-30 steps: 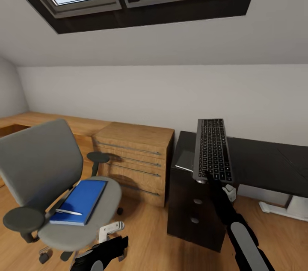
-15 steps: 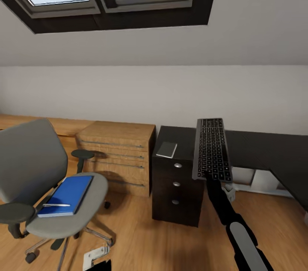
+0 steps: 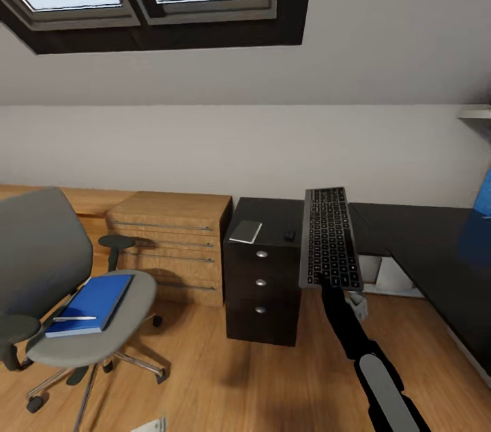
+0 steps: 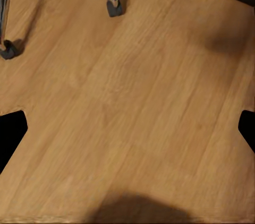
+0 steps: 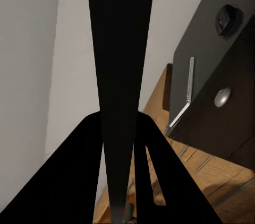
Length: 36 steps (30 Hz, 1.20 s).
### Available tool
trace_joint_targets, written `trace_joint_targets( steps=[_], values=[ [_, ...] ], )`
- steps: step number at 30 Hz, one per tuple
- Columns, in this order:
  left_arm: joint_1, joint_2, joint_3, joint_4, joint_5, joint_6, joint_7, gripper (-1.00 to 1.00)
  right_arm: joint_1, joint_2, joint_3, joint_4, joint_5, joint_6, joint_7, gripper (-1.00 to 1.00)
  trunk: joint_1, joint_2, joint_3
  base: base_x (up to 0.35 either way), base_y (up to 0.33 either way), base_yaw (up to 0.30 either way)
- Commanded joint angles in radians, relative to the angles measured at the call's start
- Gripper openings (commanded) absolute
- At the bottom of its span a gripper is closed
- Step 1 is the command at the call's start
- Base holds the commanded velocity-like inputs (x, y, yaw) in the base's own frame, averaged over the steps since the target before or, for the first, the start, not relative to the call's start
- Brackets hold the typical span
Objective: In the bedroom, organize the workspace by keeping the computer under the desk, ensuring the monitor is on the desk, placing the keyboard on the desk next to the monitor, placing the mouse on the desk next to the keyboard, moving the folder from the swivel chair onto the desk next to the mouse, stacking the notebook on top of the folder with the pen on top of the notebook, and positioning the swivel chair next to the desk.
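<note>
A: Head view?
B: The right gripper [image 3: 334, 280] has its jaws clamped on the keyboard [image 3: 331, 238], raised over the black counter [image 3: 436, 248]. A blue folder [image 3: 92, 302] with a pen [image 3: 73, 318] lies on the swivel chair [image 3: 61, 296].
A: Left wrist?
B: Wooden floor [image 4: 138, 102], chair casters [image 4: 113, 7]; left jaws spread wide.
A: Right wrist?
B: The keyboard [image 5: 121, 75] edge-on, a mouse [image 5: 227, 19] on the drawer unit [image 5: 223, 75].

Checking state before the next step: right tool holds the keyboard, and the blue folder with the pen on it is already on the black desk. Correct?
Not quite. The right tool does hold the keyboard, but the blue folder with the pen lies on the swivel chair seat, not the black desk. The head view shows it.
</note>
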Motion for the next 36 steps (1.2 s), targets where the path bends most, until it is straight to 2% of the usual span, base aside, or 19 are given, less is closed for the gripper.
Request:
trace_joint_targets(
  steps=[1,7,13,17,31,36],
  values=[
    [0.000,0.000,-0.002,0.005,0.005,0.003,0.007,1.00,-0.001,0.000,0.008,0.000,-0.012,0.002,0.005,-1.00,-0.001,-0.001,-0.001,-0.325,-0.019,-0.039],
    [0.000,0.000,-0.002,0.019,0.003,0.000,0.007,1.00,0.000,0.000,0.025,0.000,0.007,0.001,0.004,-1.00,-0.001,-0.001,-0.001,-0.242,-0.004,-0.157],
    [0.000,0.000,-0.002,0.019,0.003,0.000,0.007,1.00,-0.001,0.000,0.026,0.000,0.008,0.000,0.003,-1.00,-0.001,-0.001,-0.001,-0.039,0.001,-0.249],
    [0.000,0.000,-0.002,0.019,0.003,-0.002,0.007,1.00,-0.001,-0.001,0.026,0.000,0.008,0.001,0.004,-1.00,-0.001,-0.001,-0.001,0.012,0.237,-0.260],
    [0.000,0.000,-0.002,0.019,0.004,-0.003,0.007,1.00,-0.001,-0.001,0.026,0.000,0.008,0.002,0.004,-1.00,-0.001,-0.001,-0.001,0.273,0.156,-0.261],
    [0.000,0.000,-0.001,0.025,0.006,-0.003,0.007,1.00,-0.001,-0.001,0.027,0.000,0.008,0.002,0.004,-1.00,-0.001,-0.001,-0.002,0.066,0.027,-0.260]
  ],
)
